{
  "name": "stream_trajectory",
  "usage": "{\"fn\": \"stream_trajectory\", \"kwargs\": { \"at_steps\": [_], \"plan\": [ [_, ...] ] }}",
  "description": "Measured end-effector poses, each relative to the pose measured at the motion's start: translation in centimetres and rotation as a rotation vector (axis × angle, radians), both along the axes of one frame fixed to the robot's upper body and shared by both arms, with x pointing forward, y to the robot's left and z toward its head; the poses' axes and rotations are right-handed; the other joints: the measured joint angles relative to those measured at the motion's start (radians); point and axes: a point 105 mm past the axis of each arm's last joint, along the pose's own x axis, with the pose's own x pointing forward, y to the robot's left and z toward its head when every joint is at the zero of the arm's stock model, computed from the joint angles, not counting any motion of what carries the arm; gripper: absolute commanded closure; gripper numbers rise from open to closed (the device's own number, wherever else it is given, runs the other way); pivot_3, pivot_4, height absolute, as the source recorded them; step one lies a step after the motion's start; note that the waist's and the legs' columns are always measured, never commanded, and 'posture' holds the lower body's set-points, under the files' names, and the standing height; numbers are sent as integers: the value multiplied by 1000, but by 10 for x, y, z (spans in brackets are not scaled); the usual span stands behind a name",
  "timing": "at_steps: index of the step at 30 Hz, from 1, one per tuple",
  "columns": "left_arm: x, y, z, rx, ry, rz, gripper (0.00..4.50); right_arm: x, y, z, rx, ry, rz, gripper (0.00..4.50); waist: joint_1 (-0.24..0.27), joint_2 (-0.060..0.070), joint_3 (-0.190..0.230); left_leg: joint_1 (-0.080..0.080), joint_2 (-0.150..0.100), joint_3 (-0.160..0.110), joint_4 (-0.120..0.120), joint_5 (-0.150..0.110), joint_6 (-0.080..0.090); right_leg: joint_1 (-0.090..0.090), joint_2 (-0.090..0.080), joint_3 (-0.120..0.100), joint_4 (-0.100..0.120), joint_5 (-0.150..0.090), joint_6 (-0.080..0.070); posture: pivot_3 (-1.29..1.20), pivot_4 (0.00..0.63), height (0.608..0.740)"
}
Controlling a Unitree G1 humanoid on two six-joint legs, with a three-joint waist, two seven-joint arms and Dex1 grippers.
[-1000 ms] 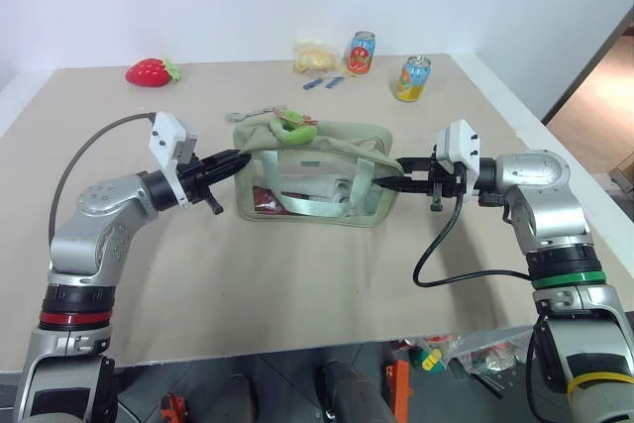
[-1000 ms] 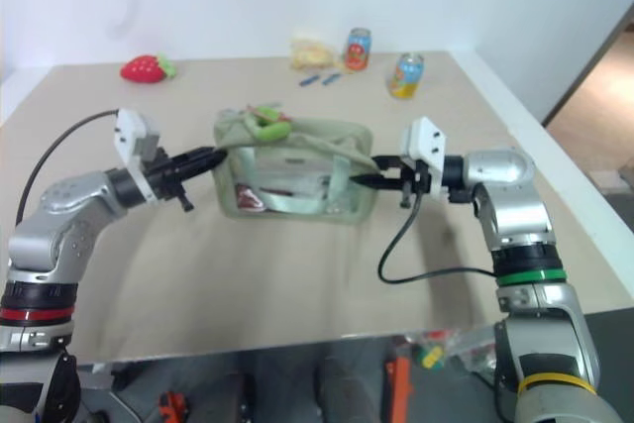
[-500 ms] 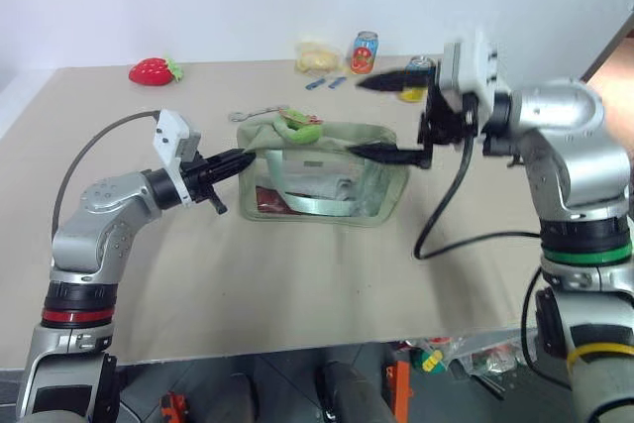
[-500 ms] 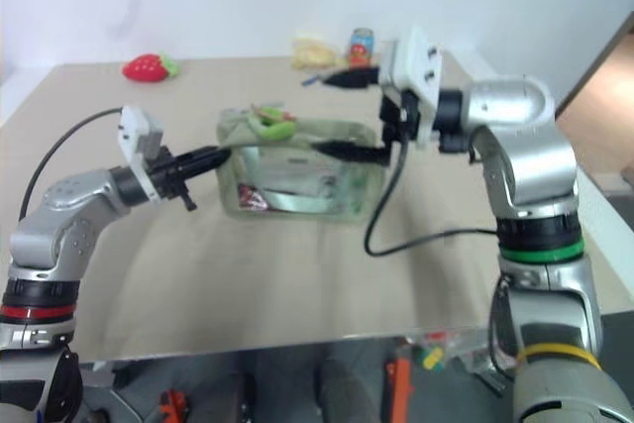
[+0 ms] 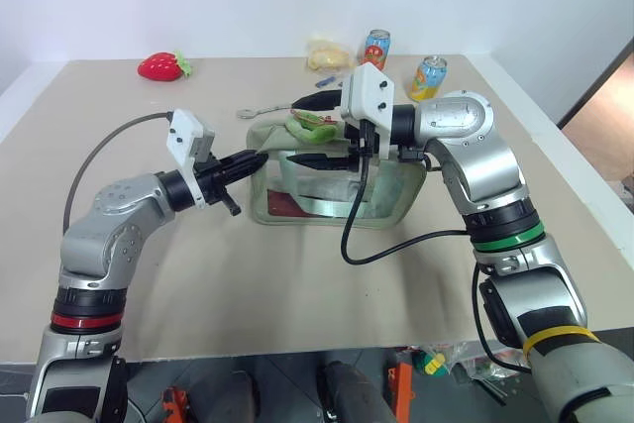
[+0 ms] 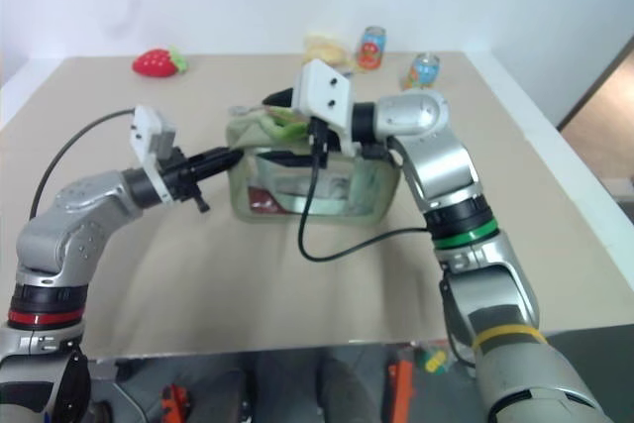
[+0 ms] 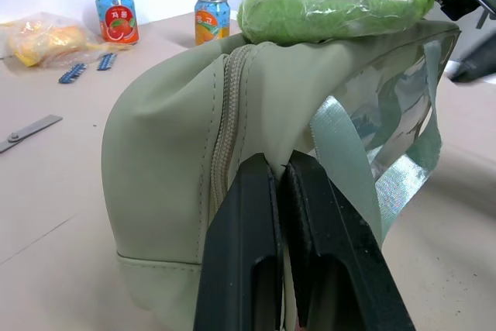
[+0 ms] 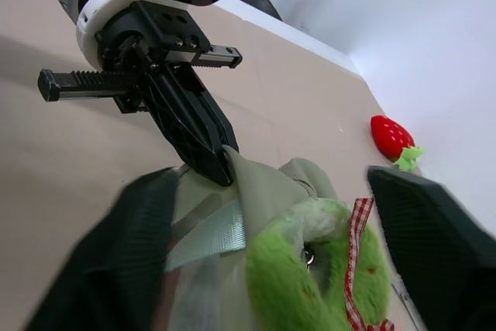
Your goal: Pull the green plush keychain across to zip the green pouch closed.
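Green plush keychain (image 7: 333, 12) lies atop upright green pouch (image 7: 178, 160)

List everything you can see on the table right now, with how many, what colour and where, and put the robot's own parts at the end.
green pouch: one, pale sage green with a clear panel, middle of the table.
green plush keychain: one, lime green, on top of the pouch at its left end.
strawberry toy: one, red with green leaves, far left of the table.
drink cans: two, colourful, far side of the table, right of centre.
yellow packet: one, far side, left of the cans.
small blue items: two, in front of the yellow packet.
table: one, beige.
left gripper: one, black, shut on the pouch's left end.
right gripper: one, black, open around the keychain.
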Motion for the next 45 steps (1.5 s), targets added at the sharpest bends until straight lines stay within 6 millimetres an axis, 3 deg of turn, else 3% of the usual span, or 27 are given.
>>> {"fn": "stream_trajectory", "kwargs": {
  "at_steps": [8,18,24,28,31,35,38,40,42,45],
  "plan": [
    [-1,0,-1,3,0,6,4500,9,-16,-2,-38,-27,-59,4477,0,0,0,0,0,-1,0,0,0,0,0,-1,0,0,0,0,150,740],
    [-2,-2,-1,7,0,1,4500,12,-29,-5,-63,-55,-84,4477,10,0,0,0,0,-1,0,0,0,0,1,-2,0,0,-1,0,150,740],
    [-2,-9,-2,-6,-1,-2,4500,13,-41,9,-22,-82,-117,4477,20,0,0,0,0,-1,0,0,0,0,0,-2,0,0,-1,0,150,740],
    [-3,-14,0,-17,-14,7,4500,14,-86,29,-98,-186,-227,4477,31,0,0,-2,-2,-2,1,0,0,0,-3,-4,-1,-1,0,0,150,740],
    [-3,-14,1,-19,-12,28,4500,12,-145,39,-216,-263,-396,4477,35,0,0,-2,-4,-1,0,0,0,1,-6,-4,-2,-3,2,0,150,740],
    [-2,-13,0,-21,-9,49,4500,17,-195,7,-378,-236,-557,4477,32,0,0,-1,-4,0,0,0,0,1,-6,-2,-1,-3,2,0,150,740],
    [-6,-17,0,-24,-14,38,4500,11,-218,-45,-550,-193,-641,4477,32,-1,-1,2,-4,-1,0,0,0,3,-6,-3,-1,-3,2,0,150,740],
    [-5,-16,-1,-27,-10,53,4500,9,-207,-87,-550,-140,-645,4477,28,-1,-1,5,-4,0,0,0,0,4,-5,-1,0,-3,2,0,150,740],
    [-5,-16,-1,-34,-13,61,4500,9,-178,-127,-478,-73,-629,4477,19,0,-1,8,-3,0,1,1,-2,7,-5,-1,1,-2,3,0,150,740],
    [-4,-16,-2,-34,-9,74,4500,18,-157,-141,-421,-81,-662,4477,17,0,-1,9,-4,0,2,5,-6,9,-4,-1,0,-1,1,0,150,740]
  ]
}}
